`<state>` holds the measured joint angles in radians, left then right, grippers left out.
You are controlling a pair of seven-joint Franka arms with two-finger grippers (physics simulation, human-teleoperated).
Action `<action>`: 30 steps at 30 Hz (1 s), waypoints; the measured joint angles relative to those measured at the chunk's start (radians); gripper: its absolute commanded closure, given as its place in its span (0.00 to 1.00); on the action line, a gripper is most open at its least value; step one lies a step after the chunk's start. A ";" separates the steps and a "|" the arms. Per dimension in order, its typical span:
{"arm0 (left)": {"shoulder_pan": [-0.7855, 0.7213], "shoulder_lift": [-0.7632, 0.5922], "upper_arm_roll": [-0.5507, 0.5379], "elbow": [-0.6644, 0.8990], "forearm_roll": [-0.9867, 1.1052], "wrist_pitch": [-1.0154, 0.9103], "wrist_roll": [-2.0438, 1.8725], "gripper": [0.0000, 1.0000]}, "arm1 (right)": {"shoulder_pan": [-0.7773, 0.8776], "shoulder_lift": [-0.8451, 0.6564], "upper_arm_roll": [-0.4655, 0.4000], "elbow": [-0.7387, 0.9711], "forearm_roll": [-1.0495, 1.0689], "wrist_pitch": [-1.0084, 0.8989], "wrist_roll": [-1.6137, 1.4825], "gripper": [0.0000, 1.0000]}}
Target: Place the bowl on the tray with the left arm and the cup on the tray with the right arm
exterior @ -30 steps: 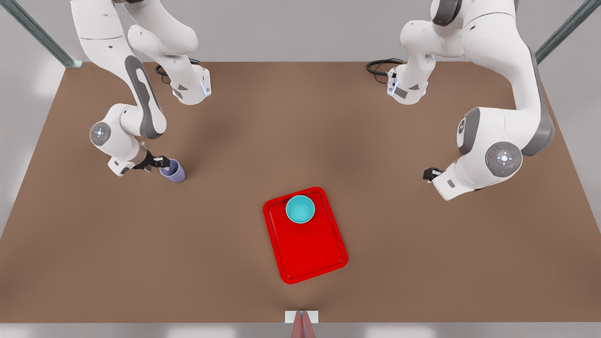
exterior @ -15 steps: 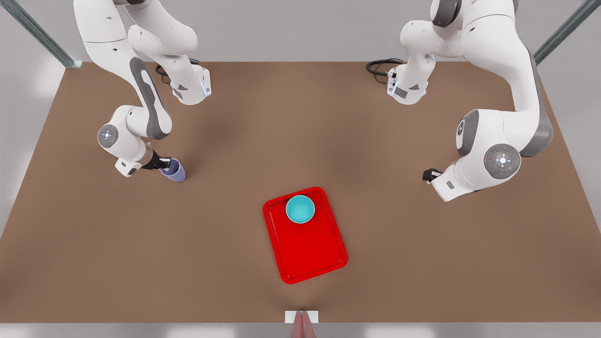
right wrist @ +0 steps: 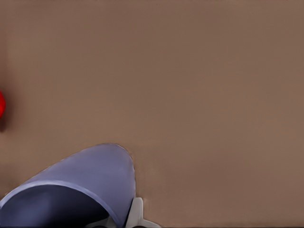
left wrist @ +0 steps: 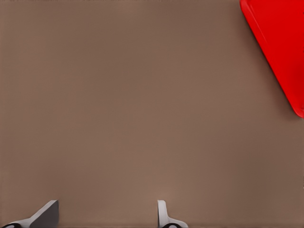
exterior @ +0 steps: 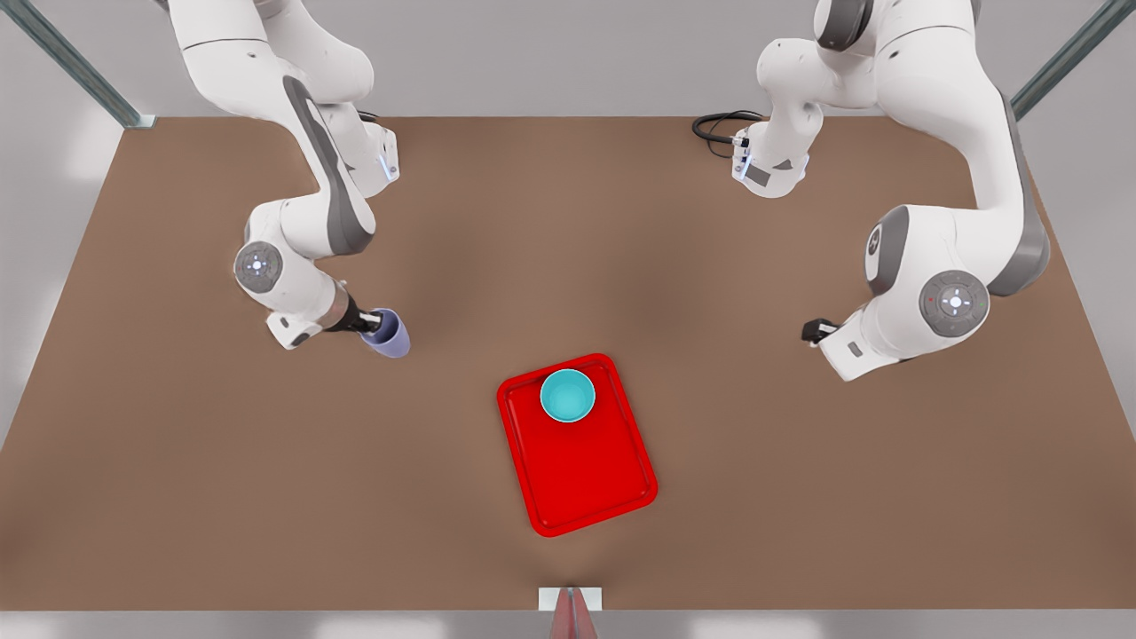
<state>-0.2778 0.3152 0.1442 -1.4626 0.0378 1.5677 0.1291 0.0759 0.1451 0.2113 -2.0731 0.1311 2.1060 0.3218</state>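
Cup (exterior: 388,332) clamped in right gripper (exterior: 371,325), tilted, above table (exterior: 177,444).

Simulated robot lab, bare brown table (exterior: 177,497), grey walls, metal struts (exterior: 71,62)

right claw (exterior: 366,321) clamped on cup (exterior: 388,333) (front view's left); left claw (left wrist: 107,216) fingers apart, arm waiting.

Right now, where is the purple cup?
The cup is on the front view's left, held in the right hand just above the table, up and to the left of the tray, where the bowl sits.
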 measured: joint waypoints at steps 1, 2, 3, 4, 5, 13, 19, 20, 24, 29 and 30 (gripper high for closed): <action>0.001 -0.002 0.000 0.001 -0.003 -0.001 0.000 0.00 | 0.027 0.052 0.001 0.092 -0.002 -0.038 0.062 0.79; 0.000 -0.002 0.000 0.001 -0.006 -0.004 0.000 0.00 | 0.033 0.094 0.000 0.159 -0.003 -0.058 0.072 0.79; 0.000 -0.002 0.000 0.001 -0.008 -0.007 0.000 0.00 | 0.038 0.152 0.000 0.253 -0.006 -0.089 0.073 0.79; 0.000 0.000 0.002 0.002 -0.010 -0.010 0.000 0.00 | 0.049 0.212 0.000 0.342 -0.017 -0.106 0.073 0.79; 0.001 0.006 0.005 0.005 -0.011 -0.012 0.000 0.00 | 0.060 0.268 -0.001 0.431 -0.036 -0.127 0.073 0.79; 0.001 0.015 0.007 0.008 -0.014 -0.031 -0.002 0.00 | 0.251 0.689 0.008 1.016 -0.065 -0.185 0.233 0.79; 0.002 0.004 0.006 0.010 -0.015 -0.054 -0.002 0.00 | 0.328 0.877 0.051 1.157 -0.063 0.007 0.283 0.79; 0.002 0.005 0.006 0.011 -0.015 -0.055 -0.002 0.00 | 0.328 0.888 0.054 1.157 -0.063 0.017 0.271 0.79; 0.002 0.004 0.006 0.013 -0.015 -0.062 -0.002 0.00 | 0.327 0.910 0.054 1.155 -0.062 0.025 0.233 0.78; 0.001 0.005 0.006 0.028 -0.016 -0.070 -0.003 0.00 | 0.329 0.920 0.054 1.148 -0.070 0.022 0.198 0.00; 0.002 0.004 0.005 0.029 -0.016 -0.073 -0.003 0.00 | 0.329 0.920 0.054 1.149 -0.070 0.022 0.198 0.00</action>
<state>-0.2763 0.3192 0.1488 -1.4334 0.0216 1.4944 0.1258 0.4050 1.0647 0.2654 -0.9241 0.0610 2.1275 0.5202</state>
